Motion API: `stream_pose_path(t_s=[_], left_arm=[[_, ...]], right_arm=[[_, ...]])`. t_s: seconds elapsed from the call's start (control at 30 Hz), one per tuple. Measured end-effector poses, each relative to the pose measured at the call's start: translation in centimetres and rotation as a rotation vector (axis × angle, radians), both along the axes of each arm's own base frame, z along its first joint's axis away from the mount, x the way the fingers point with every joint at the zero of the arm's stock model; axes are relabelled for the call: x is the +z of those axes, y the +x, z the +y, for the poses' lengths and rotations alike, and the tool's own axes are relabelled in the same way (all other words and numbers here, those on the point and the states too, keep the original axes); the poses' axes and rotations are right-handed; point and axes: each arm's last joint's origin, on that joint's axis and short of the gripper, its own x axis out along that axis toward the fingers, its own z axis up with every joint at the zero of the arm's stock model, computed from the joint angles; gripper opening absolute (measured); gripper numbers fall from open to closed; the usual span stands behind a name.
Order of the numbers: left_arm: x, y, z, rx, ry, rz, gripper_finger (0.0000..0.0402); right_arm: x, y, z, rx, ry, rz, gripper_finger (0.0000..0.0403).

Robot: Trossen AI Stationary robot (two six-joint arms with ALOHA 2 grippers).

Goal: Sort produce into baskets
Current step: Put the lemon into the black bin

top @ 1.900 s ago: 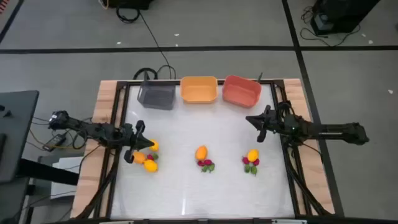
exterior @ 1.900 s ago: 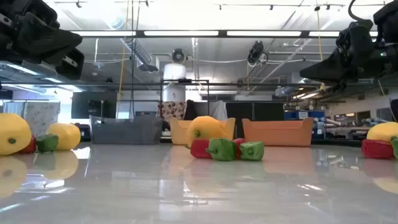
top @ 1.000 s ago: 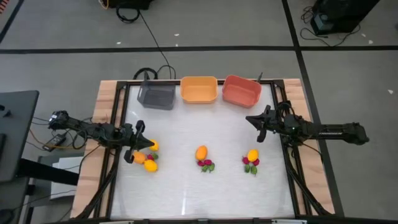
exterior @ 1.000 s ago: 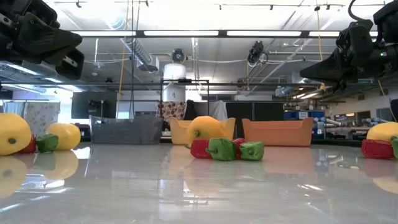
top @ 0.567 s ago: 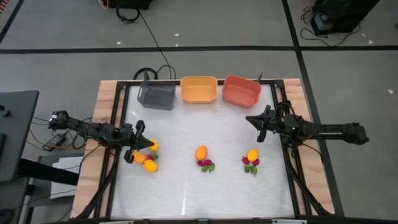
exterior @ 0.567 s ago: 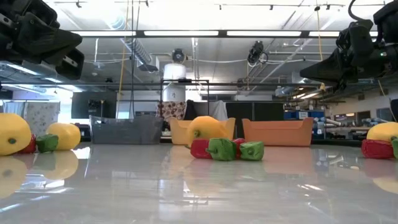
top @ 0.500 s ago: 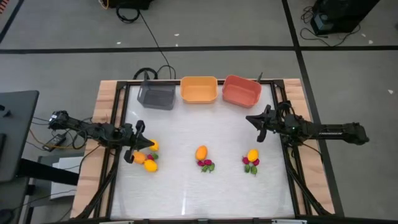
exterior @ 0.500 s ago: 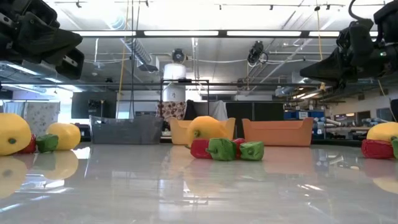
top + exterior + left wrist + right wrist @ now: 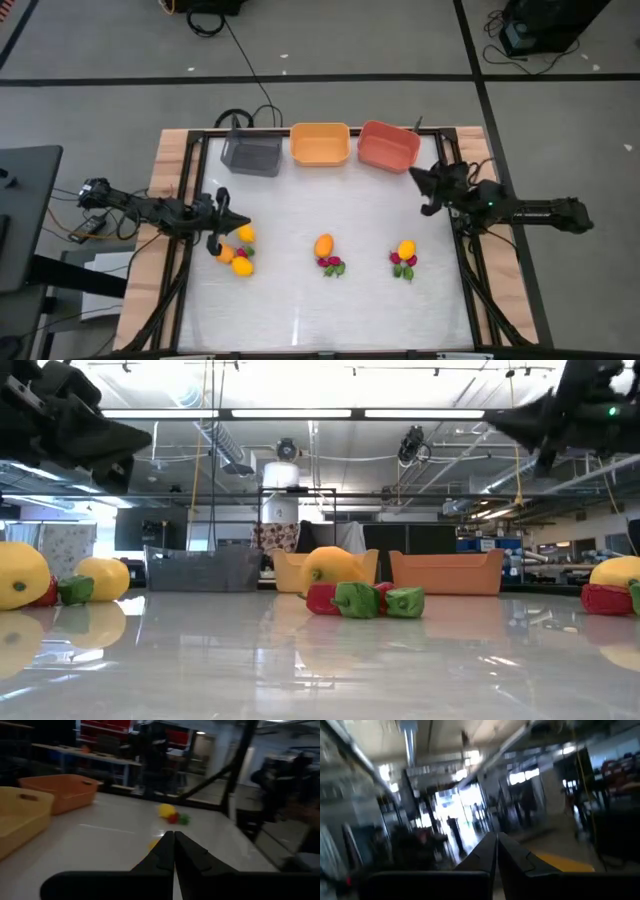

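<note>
Pressing together with nothing between them, the jaws of the left gripper (image 9: 222, 212) hang well above the desk (image 9: 300, 310) beside the left cluster of produce (image 9: 240, 252); the left wrist view shows its fingers closed to a seam. The right gripper's (image 9: 424, 188) jaws look just as tightly closed and empty in its own wrist view. A moment ago both arms hung quite still; now both have stirred, the left swinging its tip off the fruit, the right pulling up toward the salmon-red basket (image 9: 388, 146), its camera aimed at the ceiling. To my eye neither has picked anything yet, so the sorting has not begun.

Two more clusters lie mid-desk: a yellow-orange fruit (image 9: 324, 245) with red and green bits, and another (image 9: 405, 250) nearer the right arm. The dark grey basket (image 9: 251, 153) and orange basket (image 9: 320, 143) stand with the salmon-red one along the far edge, all apparently empty. Nothing blocks the way between fruit and baskets.
</note>
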Motion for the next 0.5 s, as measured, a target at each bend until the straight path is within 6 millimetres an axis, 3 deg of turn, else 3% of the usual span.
stream_pose_path(t_s=[0.2,0.5], left_arm=[[-0.2,0.0,0.1,0.035,-0.012,0.024,0.0044],[-1.0,0.6,0.1,0.101,-0.021,0.151,0.0161]], right_arm=[[0.8,-0.4,-0.1,-0.126,-0.164,-0.002,0.0028],[-1.5,1.4,0.5,0.229,-0.035,0.176,0.0041]])
